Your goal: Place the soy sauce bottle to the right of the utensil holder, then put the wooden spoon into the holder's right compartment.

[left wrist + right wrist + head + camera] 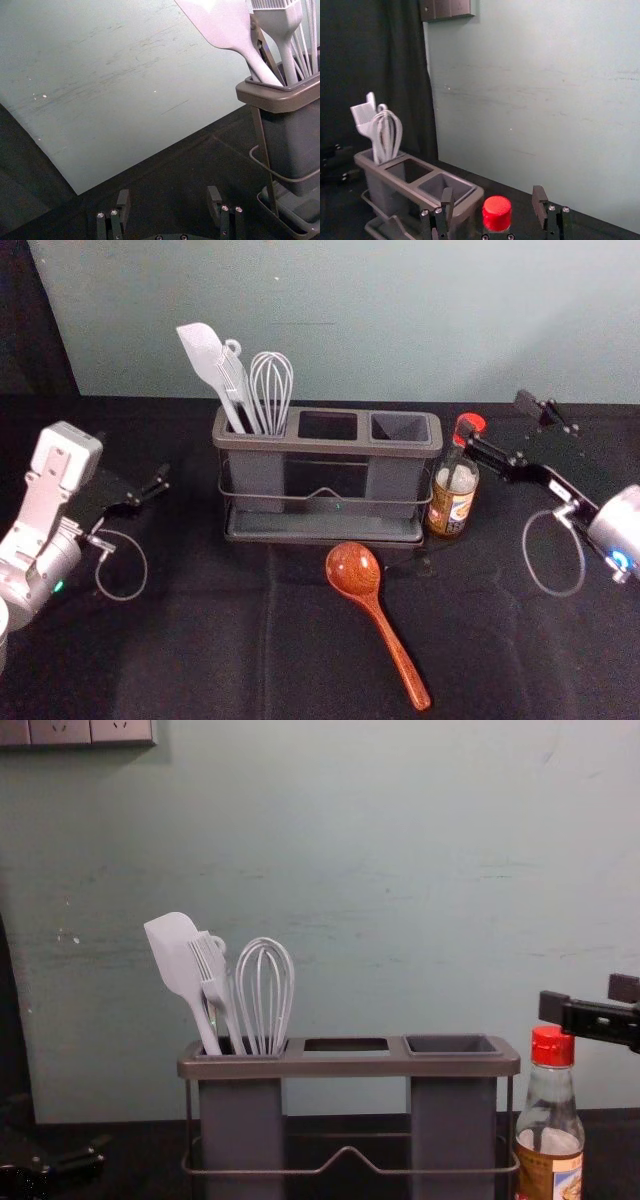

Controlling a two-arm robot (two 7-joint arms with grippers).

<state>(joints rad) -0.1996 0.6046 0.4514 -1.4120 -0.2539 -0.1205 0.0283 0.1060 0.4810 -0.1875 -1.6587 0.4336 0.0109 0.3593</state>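
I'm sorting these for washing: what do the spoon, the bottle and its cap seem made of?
The spoon looks like varnished wood: reddish-brown, streaked with grain, with glossy highlights. The bottle seems smooth glass, being see-through and shiny, though clear plastic is possible. Its cap looks like plastic: solid, even red.

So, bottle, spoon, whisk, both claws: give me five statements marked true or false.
1. The bottle stands to the right of the holder. True.
2. The spoon is in the right compartment. False: it lies on the table in front of the holder.
3. The whisk stands in the left compartment. True.
4. The right claw is shut. False: it is open.
5. The left claw holds the whisk. False: it is open and empty.
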